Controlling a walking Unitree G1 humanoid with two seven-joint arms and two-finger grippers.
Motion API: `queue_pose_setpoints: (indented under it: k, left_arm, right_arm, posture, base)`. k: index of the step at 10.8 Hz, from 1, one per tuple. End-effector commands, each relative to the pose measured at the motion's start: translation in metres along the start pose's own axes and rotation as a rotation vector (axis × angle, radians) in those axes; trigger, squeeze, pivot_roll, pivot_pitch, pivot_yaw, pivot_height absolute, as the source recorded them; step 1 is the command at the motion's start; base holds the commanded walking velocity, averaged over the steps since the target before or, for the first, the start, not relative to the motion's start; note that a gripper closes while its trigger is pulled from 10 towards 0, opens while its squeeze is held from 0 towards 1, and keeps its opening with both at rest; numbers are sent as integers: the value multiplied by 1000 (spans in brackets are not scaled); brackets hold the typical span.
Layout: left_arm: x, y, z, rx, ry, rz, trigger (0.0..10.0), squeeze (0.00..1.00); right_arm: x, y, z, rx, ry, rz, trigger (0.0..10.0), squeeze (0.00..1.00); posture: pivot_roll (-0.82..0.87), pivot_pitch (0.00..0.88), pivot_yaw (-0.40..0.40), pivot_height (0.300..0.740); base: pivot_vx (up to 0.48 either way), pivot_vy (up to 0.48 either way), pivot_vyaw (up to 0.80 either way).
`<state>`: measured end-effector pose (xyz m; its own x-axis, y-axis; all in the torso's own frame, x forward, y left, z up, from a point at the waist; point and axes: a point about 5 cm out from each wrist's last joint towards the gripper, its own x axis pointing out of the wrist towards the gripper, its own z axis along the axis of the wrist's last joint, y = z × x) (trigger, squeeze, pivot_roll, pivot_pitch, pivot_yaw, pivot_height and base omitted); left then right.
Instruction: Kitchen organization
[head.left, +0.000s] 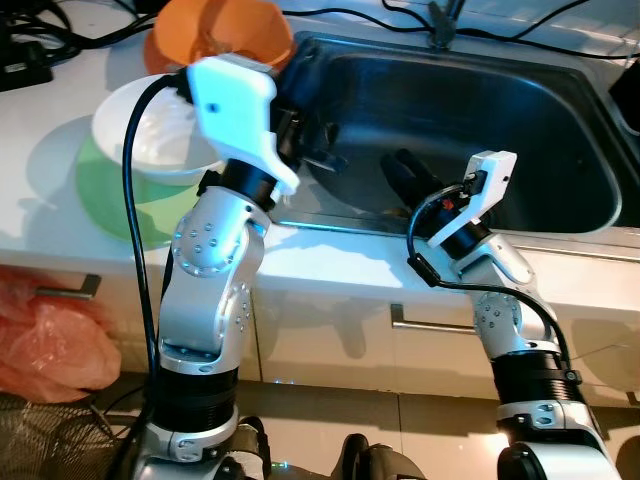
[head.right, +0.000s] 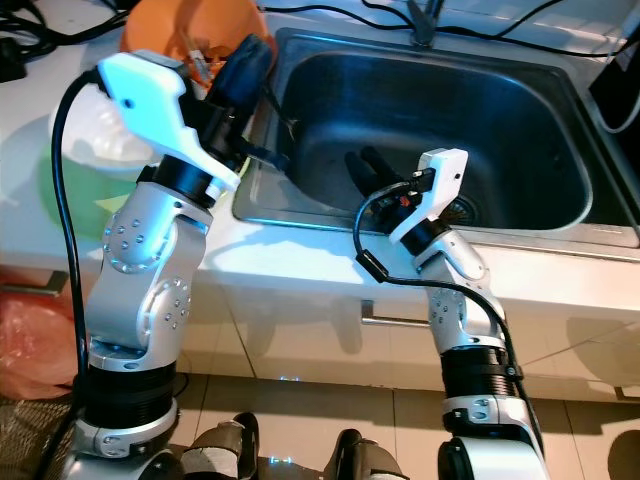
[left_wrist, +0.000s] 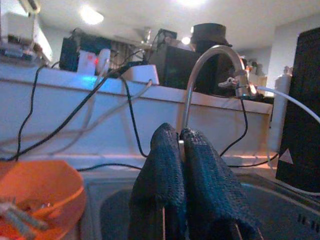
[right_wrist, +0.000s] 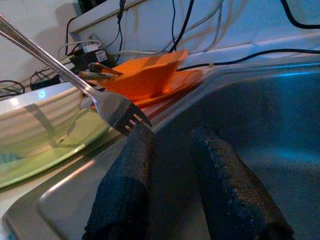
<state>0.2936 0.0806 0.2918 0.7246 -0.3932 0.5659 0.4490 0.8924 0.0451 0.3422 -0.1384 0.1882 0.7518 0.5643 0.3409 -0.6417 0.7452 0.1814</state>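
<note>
Fork (right_wrist: 117, 110) in the air at the sink's left rim, tines pointing toward the basin, handle running up and away; seen in the left eye view as a thin dark sliver (head.left: 325, 160) sticking out from the left claw (head.left: 305, 135). Left claw fingers (left_wrist: 200, 170) pressed together, closed on the fork it seems, hovering over the left edge of the stainless sink (head.left: 560, 130). Right claw (head.left: 410, 180) just above the basin, fingers (right_wrist: 225, 185) apart, open, holding nothing. On the counter (head.left: 330, 255) left of the sink: orange bowl (head.left: 225, 30) with utensils in it, white ribbed bowl (head.left: 150, 135) sitting on a green plate (head.left: 105, 205). Curved faucet (left_wrist: 200, 75) behind the sink, black cables along the back wall.
</note>
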Motion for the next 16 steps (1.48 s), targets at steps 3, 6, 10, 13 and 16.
queue_pose_setpoints:
  k: [3, 6, 10, 13, 16]
  left_arm:
    - [-2, 3, -8, -148, 39, 5, 10000, 0]
    - [-2, -1, -15, -254, 89, -27, 10000, 0]
    - [-3, -15, -26, -341, 140, -89, 10000, 0]
    - [-3, -19, -28, -339, 159, -116, 10000, 0]
    - [-1, -19, -28, -339, 165, -121, 10000, 0]
  right_arm:
    - [-11, -8, 0, -21, 30, -14, 10000, 0]
    - [-10, -6, 8, -42, 13, 10, 10000, 0]
    - [-7, 3, 19, -66, -19, 55, 10000, 1000]
    - [-5, 7, 25, -92, -26, 76, 10000, 490]
    - [-7, 13, 26, -111, -5, 128, 10000, 0]
  posture:
    - [216, 208, -53, 740]
    - [211, 204, -44, 740]
    - [195, 191, -31, 740]
    - [189, 183, -23, 740]
    - [189, 192, -19, 740]
  base:
    - [0, 0, 0]
    - [0, 0, 0]
    - [0, 0, 0]
    - [0, 0, 0]
    - [0, 0, 0]
